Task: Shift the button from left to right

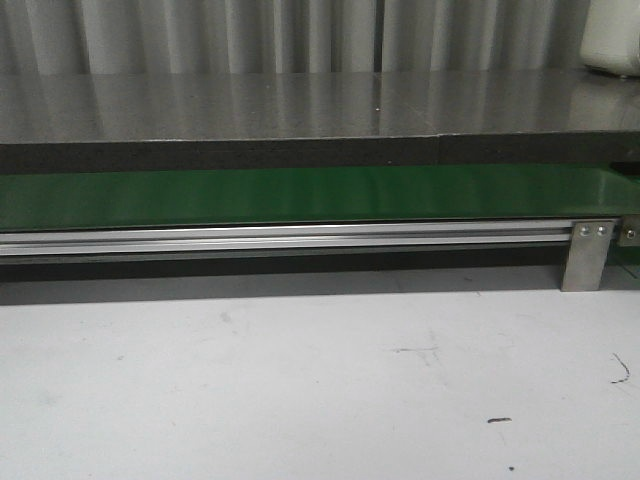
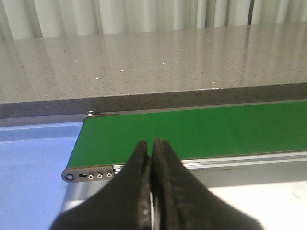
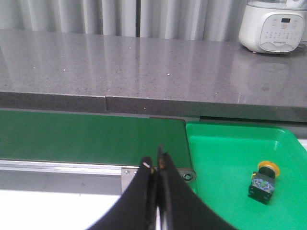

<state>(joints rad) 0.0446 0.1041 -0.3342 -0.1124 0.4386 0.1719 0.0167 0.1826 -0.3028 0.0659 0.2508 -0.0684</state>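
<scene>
The button [image 3: 263, 180] lay in the green tray [image 3: 225, 158] just past the belt's [image 3: 91, 139] end, apparently delivered, so both hands [image 2: 152, 143] [image 3: 156, 160] hovered pinched together, holding nothing.

The left gripper [image 2: 151, 143] is looking black all over, with two thick fingers that are getting thin toward the tips. The right gripper [image 3: 156, 162] is looking the same, black and pointy, showing a small pale mark near one tip.
</scene>
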